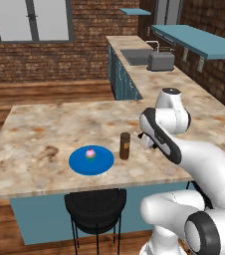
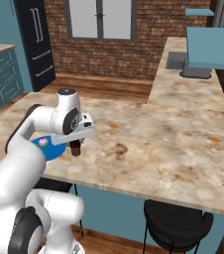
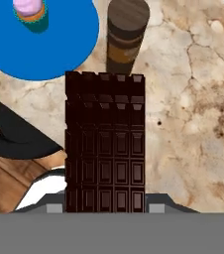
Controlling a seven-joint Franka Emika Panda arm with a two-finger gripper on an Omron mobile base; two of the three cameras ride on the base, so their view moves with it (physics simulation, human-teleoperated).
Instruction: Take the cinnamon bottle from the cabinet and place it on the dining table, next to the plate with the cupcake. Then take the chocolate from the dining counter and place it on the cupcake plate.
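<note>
The two-finger gripper point(image 3: 105, 201) is clamped on the dark brown segmented chocolate bar point(image 3: 105, 144), which is carried above the marbled stone dining counter point(image 1: 35, 129). To finish well, it should travel toward 10 o'clock in the hand view, clear the brown cylindrical cinnamon bottle point(image 1: 125, 146), and lower onto bare blue round plate point(image 1: 79, 164), short of the pink-frosted cupcake point(image 1: 90, 154). The bar appears rigid, flat and glossy.

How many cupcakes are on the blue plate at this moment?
1. A single pink-topped cupcake stands near the middle of the blue plate on the dining table, left of the cinnamon bottle. No other cupcake is visible.
</note>
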